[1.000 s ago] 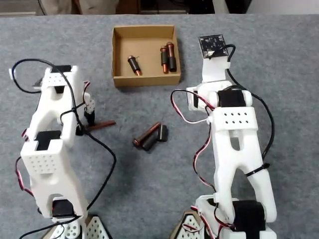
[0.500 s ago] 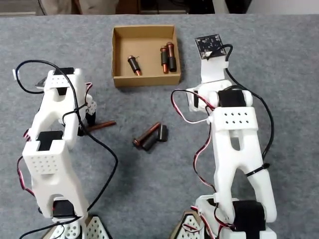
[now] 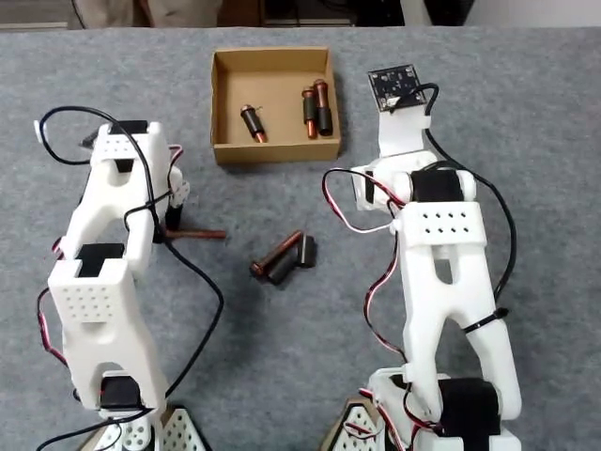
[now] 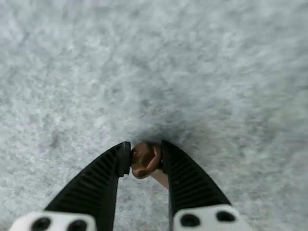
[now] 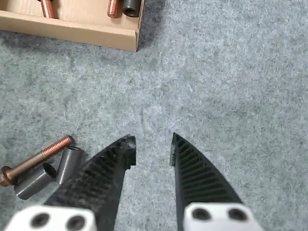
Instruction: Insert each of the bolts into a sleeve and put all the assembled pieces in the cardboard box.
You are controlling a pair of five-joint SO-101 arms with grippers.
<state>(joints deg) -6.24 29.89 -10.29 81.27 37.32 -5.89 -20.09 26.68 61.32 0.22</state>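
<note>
High view: 3 boxed assemblies (image 3: pixel 322 108), 2 bolts (image 3: pixel 277 252), 2 sleeves (image 3: pixel 306 251)

The right tool (image 5: pixel 151 144) hangs over the grey bench (image 5: pixel 231 86) with its jaws spread apart. Just beside one jaw a copper bolt (image 5: pixel 36 161) lies close against two dark sleeves (image 5: pixel 69 163). Farther off is a corner of the cardboard box (image 5: pixel 72 31), with threaded bolt ends and a sleeve end showing inside.

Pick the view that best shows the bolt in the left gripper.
The high view: the bolt sticks out sideways from the left gripper, shank in full. The left wrist view gives its head end pinched between the jaws. The right wrist view faces a loose bolt.
</note>
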